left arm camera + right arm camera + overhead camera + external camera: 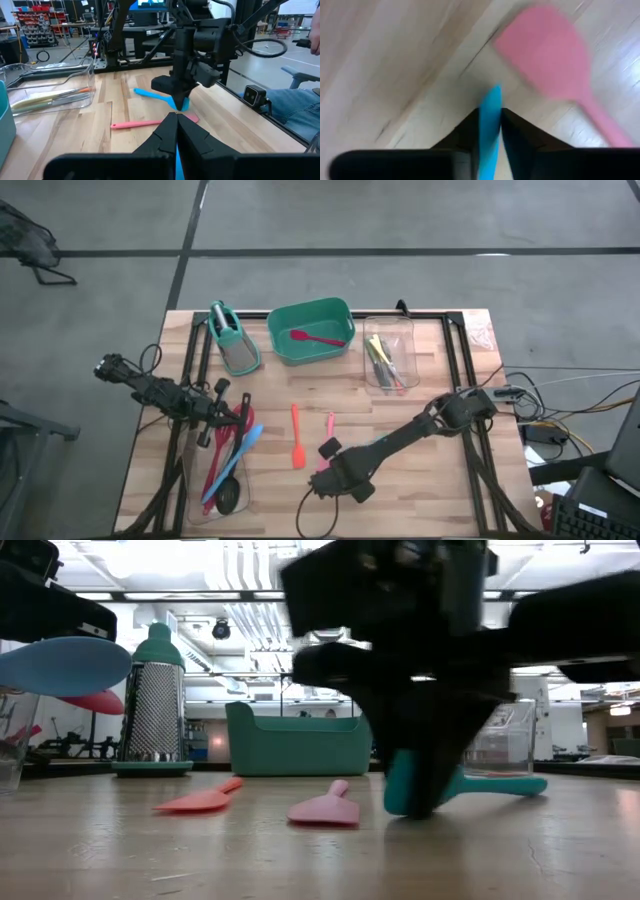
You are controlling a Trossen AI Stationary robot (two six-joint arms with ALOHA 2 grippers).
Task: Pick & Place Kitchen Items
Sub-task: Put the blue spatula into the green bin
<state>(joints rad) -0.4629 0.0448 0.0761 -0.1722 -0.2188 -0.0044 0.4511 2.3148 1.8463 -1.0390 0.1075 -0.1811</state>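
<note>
The right pincer (pixel 328 478) stands low over the wooden worktop (pixel 420 510), in the lower middle of the high view, its two fingers pressed against either side of a blue spatula (pixel 490 125), so it is grasping that utensil. In the left wrist view the spatula's handle runs up and left from the pincer, its long axis slanting across the boards. A pink spatula (pixel 328 432) lies just beside it, and a red spatula (pixel 296 436) a little further left; both lie flat on the worktop with their handles toward the top of the high view. The right arm is clearly the nearer one. The left pincer (pixel 176 131) is clenched and hovers at the lower left, over a clear bin (pixel 196 505) of utensils. A green tub (pixel 310 330) holds a pink spoon at top centre. Beyond the worktop lies grey floor.
</note>
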